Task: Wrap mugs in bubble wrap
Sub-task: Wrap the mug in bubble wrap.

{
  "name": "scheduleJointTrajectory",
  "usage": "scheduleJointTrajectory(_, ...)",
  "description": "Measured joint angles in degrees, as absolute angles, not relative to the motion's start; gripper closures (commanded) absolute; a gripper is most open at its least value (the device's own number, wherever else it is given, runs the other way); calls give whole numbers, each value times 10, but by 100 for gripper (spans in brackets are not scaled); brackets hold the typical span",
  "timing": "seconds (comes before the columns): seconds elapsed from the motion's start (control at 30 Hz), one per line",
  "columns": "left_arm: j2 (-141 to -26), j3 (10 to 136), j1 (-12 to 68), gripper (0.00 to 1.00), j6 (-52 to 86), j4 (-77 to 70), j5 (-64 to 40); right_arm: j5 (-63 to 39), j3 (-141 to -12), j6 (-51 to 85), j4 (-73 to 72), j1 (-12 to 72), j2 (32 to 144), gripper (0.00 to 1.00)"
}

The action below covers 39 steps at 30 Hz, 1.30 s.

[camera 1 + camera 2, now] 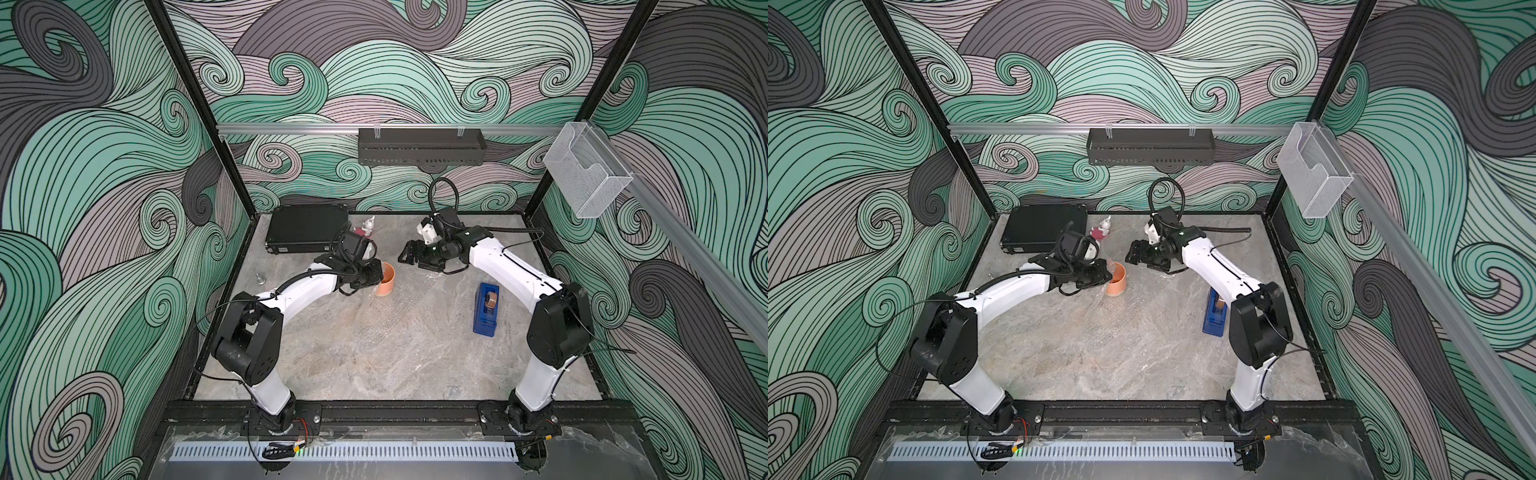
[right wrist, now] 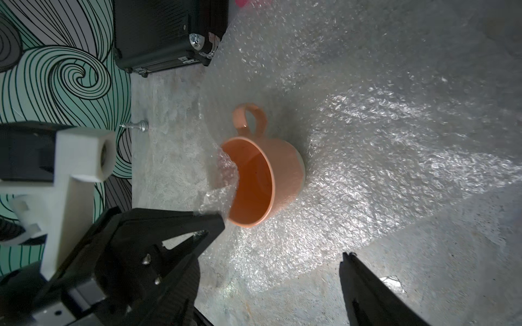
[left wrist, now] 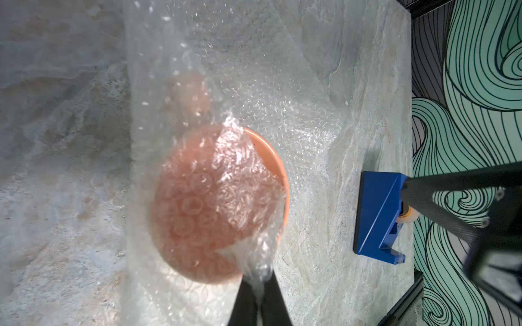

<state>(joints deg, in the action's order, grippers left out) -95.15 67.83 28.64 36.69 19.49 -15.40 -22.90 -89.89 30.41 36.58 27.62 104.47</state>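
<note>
The orange mug (image 1: pixel 385 280) (image 1: pixel 1117 283) stands upright on the bubble wrap (image 2: pixel 367 127), which lies flat on the table. A corner of the bubble wrap (image 3: pixel 226 197) is pulled up over the mug's mouth, leaving part of the rim (image 3: pixel 272 158) bare. My left gripper (image 3: pixel 258 279) (image 1: pixel 374 272) is at the rim, shut on that bunched corner. The right wrist view shows the mug (image 2: pixel 282 175) with its handle facing away. My right gripper (image 2: pixel 271 282) (image 1: pixel 409 254) hovers open, a little beyond the mug, with nothing between its fingers.
A blue tape dispenser (image 1: pixel 486 309) (image 3: pixel 378 217) stands to the right of the mug. A black case (image 1: pixel 305 228) lies at the back left, with a small red-and-white figurine (image 1: pixel 368 226) beside it. A small metal piece (image 1: pixel 260 277) sits near the left edge.
</note>
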Motion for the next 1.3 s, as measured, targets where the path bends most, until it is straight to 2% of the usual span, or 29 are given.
scheduleJointTrajectory(0.1,-952,678,286,65,364,193,-154,-248,-914,318,357,276,1069,22)
scheduleJointTrajectory(0.2,-952,678,286,61,363,191,-155,-262,-929,329,353,276,1088,25)
scheduleJointTrajectory(0.33,-952,678,286,61,361,182,-157,-279,-949,341,347,276,1111,30)
scheduleJointTrajectory(0.8,-976,678,291,61,350,158,-182,-336,-1002,360,336,279,1181,31)
scheduleJointTrajectory(0.93,-978,678,292,61,349,153,-187,-344,-1002,357,340,281,1190,40)
scheduleJointTrajectory(1.1,-978,678,293,61,349,151,-190,-349,-1002,349,347,286,1191,65)
scheduleJointTrajectory(1.2,-978,678,293,61,349,149,-192,-349,-999,344,348,288,1191,73)
scheduleJointTrajectory(1.3,-978,678,293,61,349,149,-194,-349,-989,340,349,288,1191,86)
